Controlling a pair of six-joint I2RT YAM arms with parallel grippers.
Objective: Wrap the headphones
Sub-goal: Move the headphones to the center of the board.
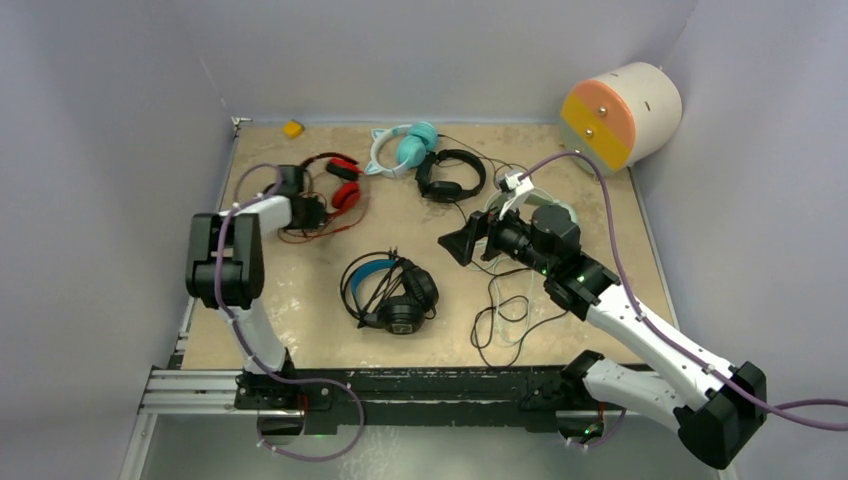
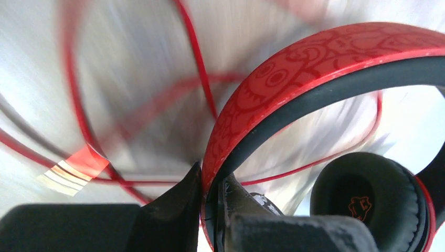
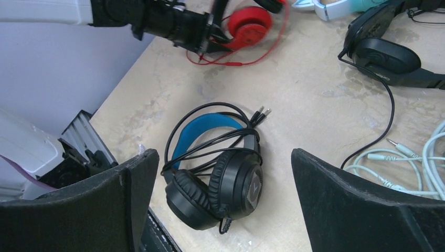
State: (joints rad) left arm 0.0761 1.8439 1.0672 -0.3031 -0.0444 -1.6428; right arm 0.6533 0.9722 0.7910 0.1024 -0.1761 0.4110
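Note:
My left gripper (image 1: 318, 212) (image 2: 210, 191) is shut on the headband of the red headphones (image 1: 341, 186) (image 2: 315, 68) (image 3: 250, 23) at the table's left; their thin red cable (image 2: 78, 115) loops loosely around. The black headphones with a blue inner band (image 1: 390, 292) (image 3: 220, 173) lie at centre front, cable wound over them. My right gripper (image 1: 462, 245) (image 3: 224, 157) hangs open above and to the right of them, holding nothing. Teal cat-eared headphones (image 1: 405, 146) and small black headphones (image 1: 450, 176) (image 3: 388, 55) lie at the back. A mint-green cable (image 3: 414, 163) trails at right.
A big cream drum with an orange face (image 1: 620, 115) sits at the back right corner. A small yellow object (image 1: 292, 128) lies at the back left. Loose black cable (image 1: 505, 322) loops near the front, right of centre. Walls close in on both sides.

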